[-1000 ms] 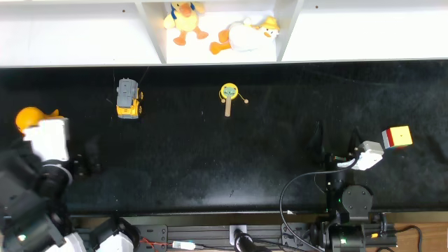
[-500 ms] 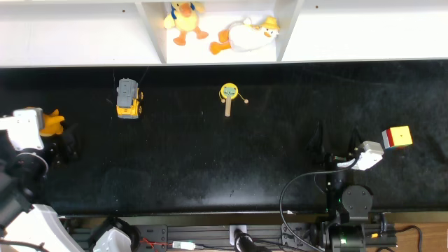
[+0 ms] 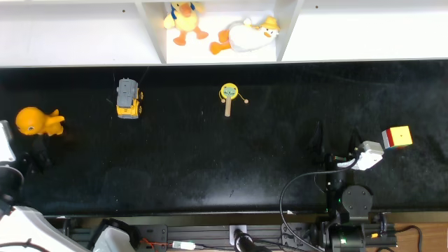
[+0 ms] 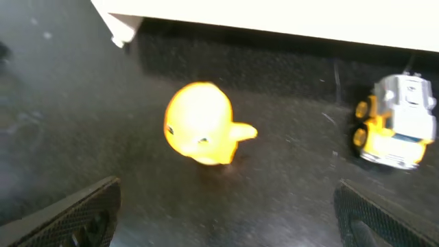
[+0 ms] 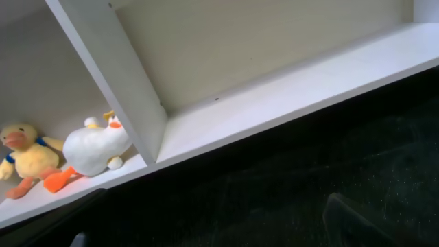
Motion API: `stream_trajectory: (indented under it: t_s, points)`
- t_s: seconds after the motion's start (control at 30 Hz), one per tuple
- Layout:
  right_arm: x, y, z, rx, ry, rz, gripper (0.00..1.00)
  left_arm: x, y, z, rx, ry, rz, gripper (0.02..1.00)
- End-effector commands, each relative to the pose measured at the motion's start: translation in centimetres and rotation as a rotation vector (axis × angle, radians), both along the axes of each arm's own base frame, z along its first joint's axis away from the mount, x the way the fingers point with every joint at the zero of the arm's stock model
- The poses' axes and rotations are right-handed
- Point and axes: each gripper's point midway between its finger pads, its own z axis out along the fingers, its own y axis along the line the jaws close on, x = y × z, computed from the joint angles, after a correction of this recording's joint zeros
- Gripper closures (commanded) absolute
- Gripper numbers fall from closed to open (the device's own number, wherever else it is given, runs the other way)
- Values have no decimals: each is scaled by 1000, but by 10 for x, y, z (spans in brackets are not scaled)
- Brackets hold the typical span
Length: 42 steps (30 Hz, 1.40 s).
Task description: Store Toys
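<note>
Orange toy [image 4: 202,134] lay just beyond the left claw [image 4: 230,206], apart from it, in line with the gap between its wide-spread, empty fingers [image 4: 89,209].

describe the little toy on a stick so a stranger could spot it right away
Find the white shelf along the far edge of the black table; its middle compartment holds two plush ducks. Just in front, on the table, lies the stick toy. Unlike the yellow-and-grey truck to its left, it is a round disc on a short wooden handle.
</note>
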Motion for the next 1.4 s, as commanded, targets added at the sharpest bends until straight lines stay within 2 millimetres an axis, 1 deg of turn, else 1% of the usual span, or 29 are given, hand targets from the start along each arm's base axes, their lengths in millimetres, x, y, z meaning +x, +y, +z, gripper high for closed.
stream_trajectory:
  t_s: [0.03,0.2,0.33,0.5,0.6,0.67,1.03,1.07,1.1,1.23,1.27,1.33,1.37,1.4]
  points:
    - [0,0,-4,4,1,-2,5,9,23,-6,29,10,-12,23]
    - [0,0,-4,3,1,-2,5,23,42,-35,-20,35,-20,23]
    - [0,0,-4,3,1,-2,5,37,47,-54,-44,49,-52,23]
    - [0,0,-4,4,1,-2,5,64,51,-70,-13,56,-103,23]
    - [0,0,-4,3,1,-2,5,77,52,-73,10,43,-126,25]
    - [0,0,-4,3,1,-2,9,80,52,-75,13,47,-127,20]
    - [0,0,-4,4,1,-2,7,80,54,-96,-15,99,-115,23]
    - [0,0,-4,4,1,-2,7,80,54,-96,-14,99,-115,75]
    - [0,0,-4,3,1,-2,5,80,54,-96,-12,98,-115,148]
    - [0,0,-4,3,1,-2,5,80,55,-96,-12,97,-115,498]
    - [0,0,-4,4,1,-2,5,80,55,-96,-12,97,-115,566]
    - [0,0,-4,3,1,-2,5,80,54,-96,-13,97,-115,763]
    - [0,0,-4,4,1,-2,5,81,53,-95,-22,91,-116,812]
    - [0,0,-4,3,1,-2,5,82,51,-94,-31,83,-124,827]
